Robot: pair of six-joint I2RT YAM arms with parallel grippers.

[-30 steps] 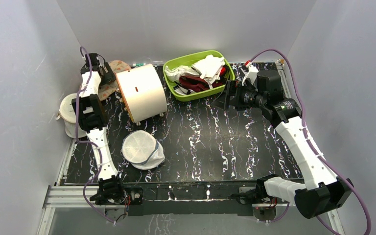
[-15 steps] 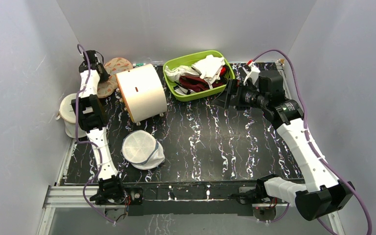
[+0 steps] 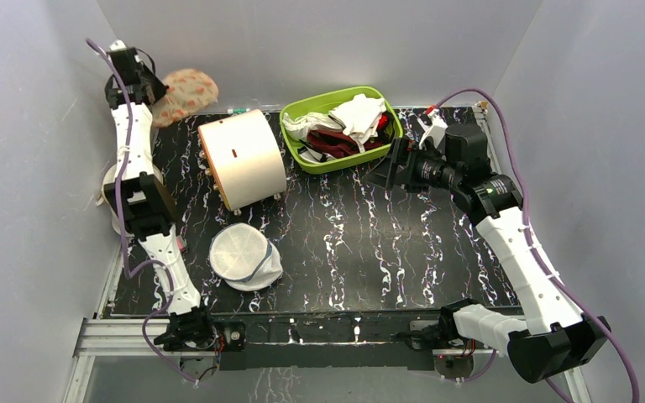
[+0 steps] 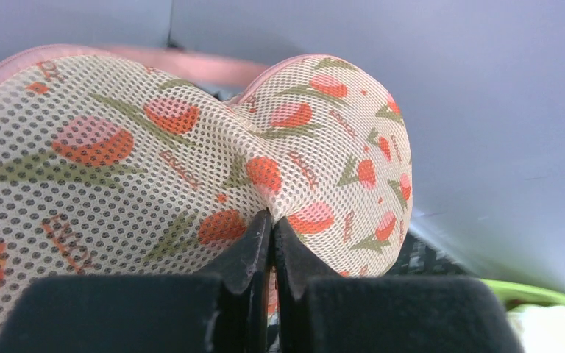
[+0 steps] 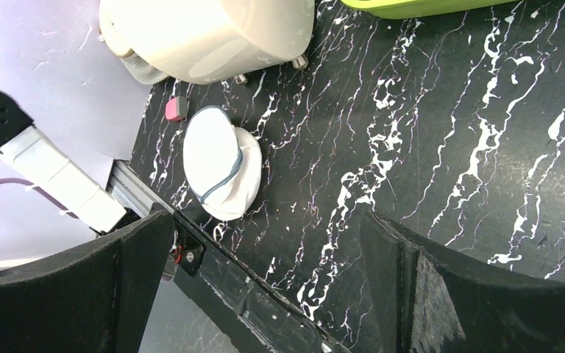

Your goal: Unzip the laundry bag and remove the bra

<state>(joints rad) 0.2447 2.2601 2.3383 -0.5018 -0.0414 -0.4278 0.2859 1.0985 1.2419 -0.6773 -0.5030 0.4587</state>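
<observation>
The laundry bag point(image 3: 186, 91), peach-pink mesh with a red and green tulip print, hangs in the air at the back left corner, off the table. My left gripper point(image 3: 148, 84) is shut on it. In the left wrist view the bag point(image 4: 191, 147) fills the left and middle of the frame, and the left gripper point(image 4: 272, 217) pinches a fold of its mesh at the waist between the two lobes. Pink zip edging runs along the top. The bra is hidden. My right gripper point(image 3: 386, 172) hovers open in front of the green basket, with nothing between its fingers point(image 5: 140, 250).
A white mesh cylinder bag point(image 3: 242, 158) lies on its side at the back left. A round white mesh pouch point(image 3: 243, 256) sits near the front left. The green basket point(image 3: 344, 161) holds white cloths and a dark red garment. A white tub point(image 3: 116, 201) stands by the left wall.
My left gripper has shut on the laundry bag and lifted it up and back toward the left corner. The right arm has barely moved.
</observation>
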